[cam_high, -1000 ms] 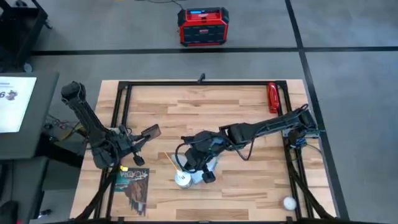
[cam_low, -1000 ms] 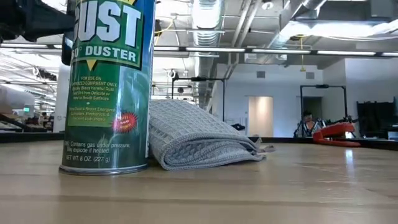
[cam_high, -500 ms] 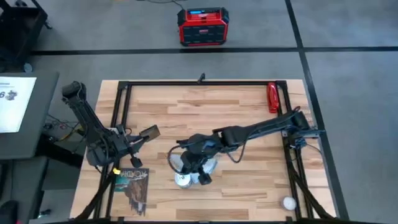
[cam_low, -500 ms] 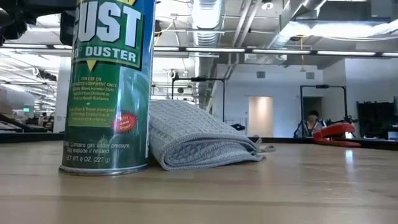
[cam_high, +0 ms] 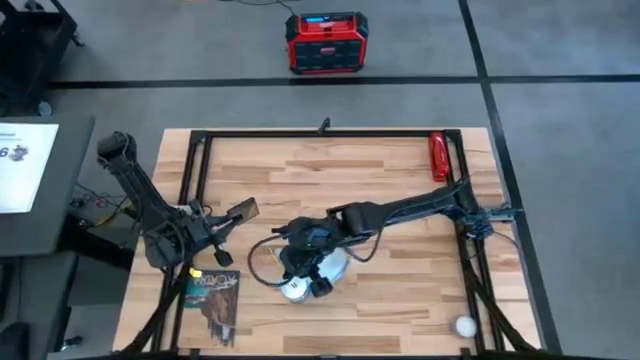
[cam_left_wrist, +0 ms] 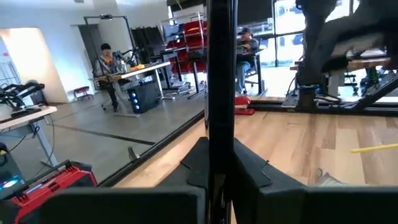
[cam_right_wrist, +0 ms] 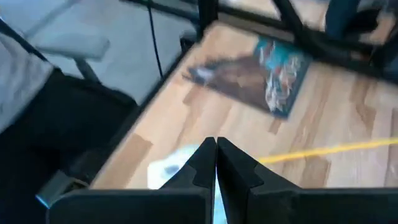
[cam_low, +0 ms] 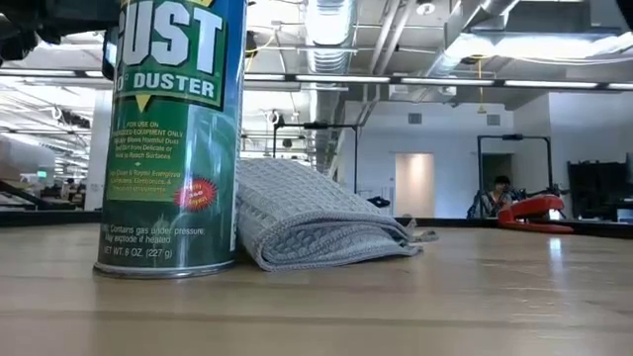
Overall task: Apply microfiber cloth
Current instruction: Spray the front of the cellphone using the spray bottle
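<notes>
The folded pale blue-grey microfiber cloth (cam_low: 316,220) lies flat on the table against a green duster can (cam_low: 173,138). From above, the cloth (cam_high: 338,264) shows partly under my right arm. My right gripper (cam_high: 310,279) hangs over the can (cam_high: 293,289) and the cloth's left edge. Its fingers (cam_right_wrist: 216,149) are shut with nothing between them, and I cannot tell whether they touch anything. My left gripper (cam_high: 222,228) stays near the table's left edge, shut on a black phone (cam_high: 241,211). My left gripper pinches the black phone between its two fingers at the phone's end nearest the arm (cam_left_wrist: 219,163). The phone stands edge-on between them and sticks out past the fingertips, toward the table's right and far side, tilted.
A dark printed booklet (cam_high: 213,300) lies at the near left corner. A thin yellow straw sticks out from the top of the can. A red tool (cam_high: 438,157) sits at the far right and a white ball (cam_high: 465,325) at the near right. A black frame (cam_high: 320,132) borders the table.
My right gripper has moved toward the table's left edge, from over the cloth to over the can and the cloth's left edge, and the arm has stretched out farther. The cloth and the can have stayed where they were.
</notes>
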`<act>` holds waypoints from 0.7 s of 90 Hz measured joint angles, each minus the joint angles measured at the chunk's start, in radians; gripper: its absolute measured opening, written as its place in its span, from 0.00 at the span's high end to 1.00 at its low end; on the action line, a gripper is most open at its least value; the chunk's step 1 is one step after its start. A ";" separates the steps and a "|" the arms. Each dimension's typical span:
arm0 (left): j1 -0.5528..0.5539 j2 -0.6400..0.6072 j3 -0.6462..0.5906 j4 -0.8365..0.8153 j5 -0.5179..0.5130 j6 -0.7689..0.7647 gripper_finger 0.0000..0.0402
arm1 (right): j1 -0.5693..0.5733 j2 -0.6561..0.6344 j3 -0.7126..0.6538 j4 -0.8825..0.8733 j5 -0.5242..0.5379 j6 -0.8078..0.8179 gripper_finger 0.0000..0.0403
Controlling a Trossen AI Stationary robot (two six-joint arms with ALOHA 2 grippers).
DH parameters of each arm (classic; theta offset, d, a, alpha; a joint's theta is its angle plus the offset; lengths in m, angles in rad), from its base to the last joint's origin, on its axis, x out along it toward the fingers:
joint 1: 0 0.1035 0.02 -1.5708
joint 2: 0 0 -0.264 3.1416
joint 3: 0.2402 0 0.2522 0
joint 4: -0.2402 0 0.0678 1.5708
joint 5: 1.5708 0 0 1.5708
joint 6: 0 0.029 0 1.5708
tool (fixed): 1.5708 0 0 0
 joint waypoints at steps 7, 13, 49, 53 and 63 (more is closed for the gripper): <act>0.004 0.010 0.000 -0.003 0.001 -0.009 0.98 | 0.000 0.022 0.053 -0.050 0.003 -0.013 1.00; 0.006 0.011 0.000 -0.012 0.001 -0.020 0.98 | 0.000 0.025 0.067 -0.070 0.025 -0.032 1.00; 0.008 0.011 0.000 -0.022 0.001 -0.049 0.98 | -0.010 0.026 0.096 -0.118 0.081 -0.059 1.00; 0.008 0.011 0.000 -0.021 0.000 -0.053 0.98 | -0.008 0.026 0.096 -0.118 0.083 -0.058 1.00; 0.008 0.011 0.000 -0.021 0.001 -0.054 0.98 | -0.003 0.025 0.096 -0.124 0.104 -0.059 1.00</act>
